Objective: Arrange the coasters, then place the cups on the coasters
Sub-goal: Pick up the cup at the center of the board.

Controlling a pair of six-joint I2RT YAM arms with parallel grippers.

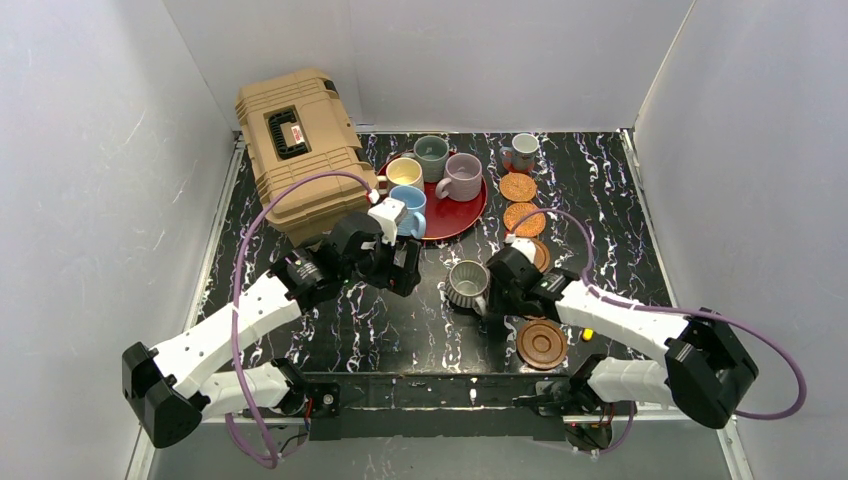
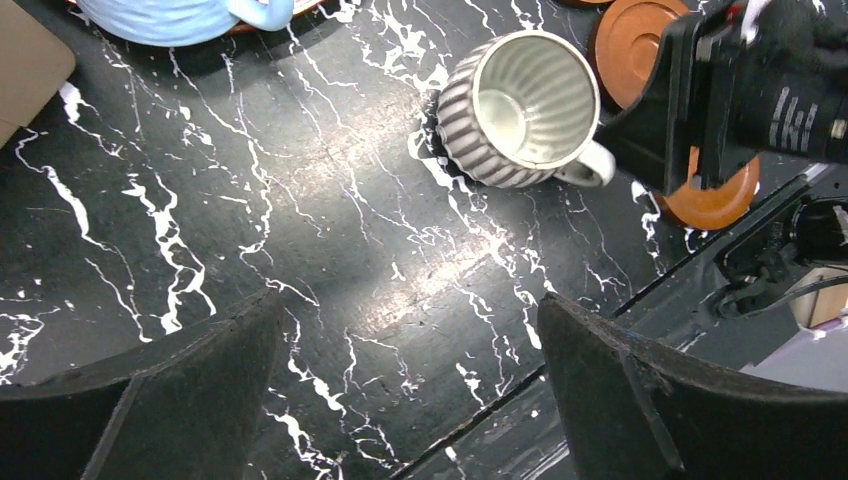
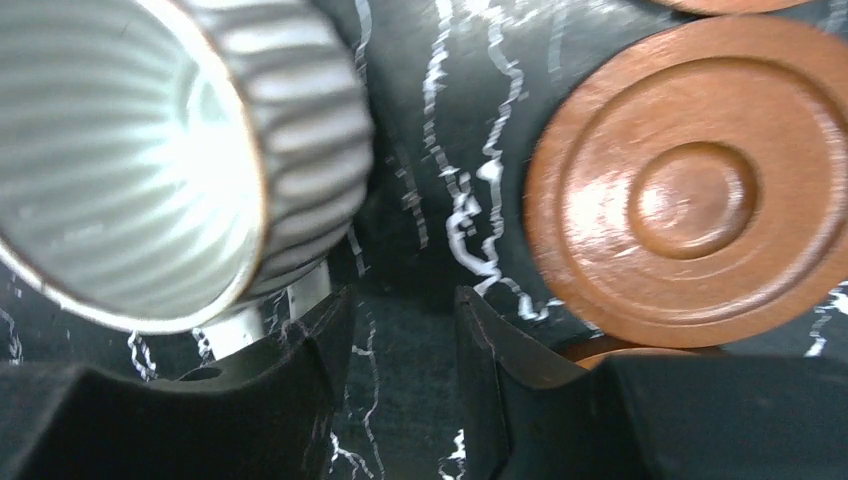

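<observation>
Counter point(image 1: 400, 330) from above — ribbed grey mug point(image 1: 467, 283) sits mid-counter, right claw point(image 1: 490, 308) just beside it. Left wrist: left claw point(image 2: 408, 300) released wide, nothing between. Right wrist — right claw point(image 3: 400, 300) part-open over bare counter, mug's handle beside 1 finger, brown coaster point(image 3: 690, 180) near.

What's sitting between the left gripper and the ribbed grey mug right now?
Nothing. The left wrist view shows only bare black marbled tabletop between the open left gripper and the ribbed grey mug.
</observation>
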